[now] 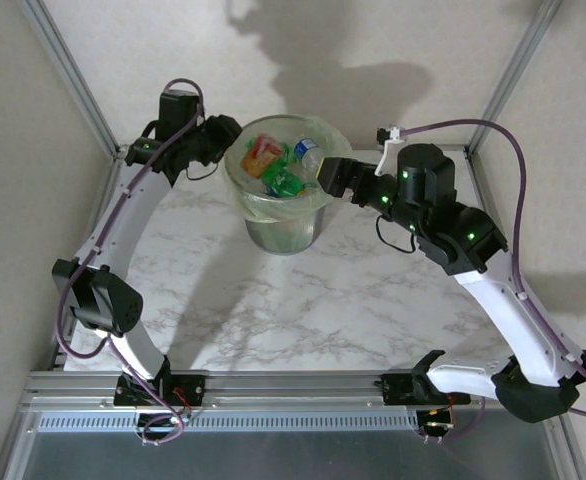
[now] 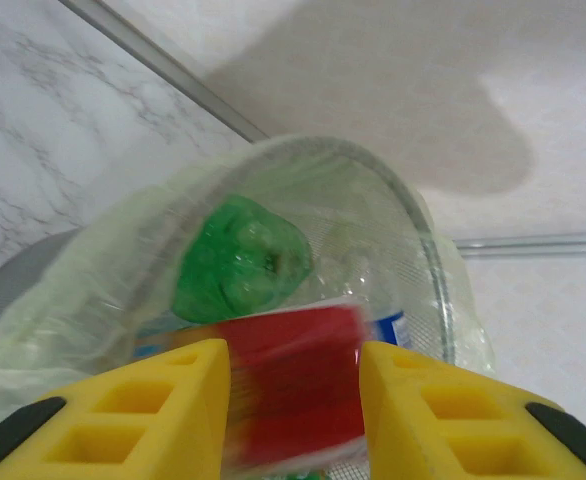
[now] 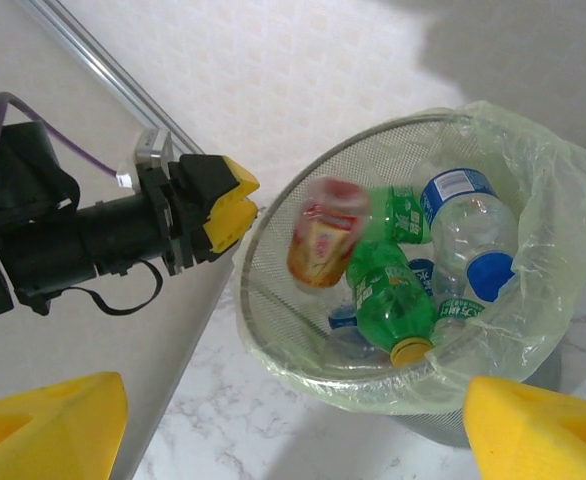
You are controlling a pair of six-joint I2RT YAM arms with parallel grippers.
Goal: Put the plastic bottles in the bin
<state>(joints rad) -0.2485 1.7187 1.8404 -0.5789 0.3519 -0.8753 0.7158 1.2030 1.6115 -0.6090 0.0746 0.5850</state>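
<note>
Top external view: the bin point(image 1: 283, 235) stands at the far middle of the marble table point(image 1: 373, 300), between the two arms, with a pale green bag folded over its rim.
Left gripper point(image 2: 295, 350): just outside the bin's left rim, pointing in over it. The jaws stand a narrow way apart with nothing gripped between them. The yellow fingers are cut off by the bottom edge of the left wrist view.
Right gripper point(image 3: 295, 385): beside the bin's right rim. The jaws are spread wide and hold nothing. The fingers are cut off at the lower corners of the right wrist view.
Red-labelled bottle point(image 3: 323, 235): inside the bin near its left wall, apart from both grippers. It is smeared by blur and the label cannot be read.
Green bottle point(image 3: 388, 295): inside the bin, lying on other bottles, with its yellow cap toward the near rim.
Clear bottle point(image 3: 463, 215): inside the bin against the right wall, with its blue label facing up.
Hidden: the bottles overlap, so the total count cannot be told. The bin floor is covered. The bag hides part of the mesh wall.
</note>
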